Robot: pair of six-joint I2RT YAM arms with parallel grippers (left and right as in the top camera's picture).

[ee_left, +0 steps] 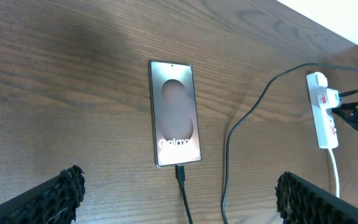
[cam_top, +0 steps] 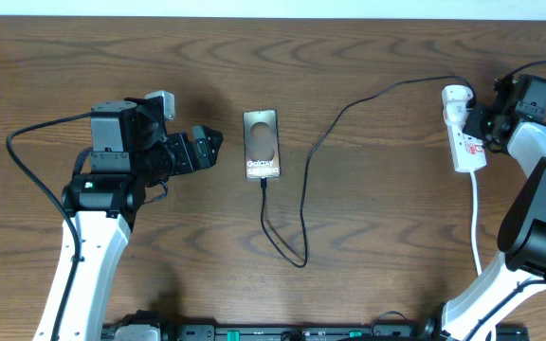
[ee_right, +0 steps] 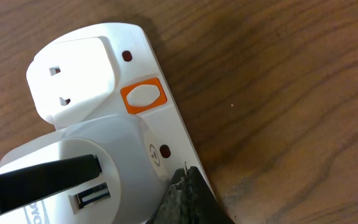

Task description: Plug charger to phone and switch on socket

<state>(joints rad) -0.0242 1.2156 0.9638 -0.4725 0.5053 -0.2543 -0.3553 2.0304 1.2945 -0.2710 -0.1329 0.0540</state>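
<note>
One step is remaining: right gripper [ee_right: 185, 186], fingers pressed together, is poising at the socket [ee_right: 166, 134] edge, orange switch [ee_right: 143, 97] just ahead of them. Press squarely. Left gripper [cam_top: 211, 150], fingers apart, is facing the phone [cam_top: 261, 144], charger [cam_top: 303, 189] seemingly plugged in.

A dark brown wooden table top [cam_top: 396, 284] with a strong wavy grain filled nearly all that could be seen from above. Its boards ran across from side to side, and the grain curled in long loops and ovals. Along the far edge lay a narrow pale grey-white strip [cam_top: 273, 8]; whether it was wall or floor I could not tell. The same white surface showed past the table's far corner [ee_left: 347, 15] in the left wrist view. The light was soft and even, the shadows on the wood faint and blurred at their edges, with a dull sheen on the grain.
</note>
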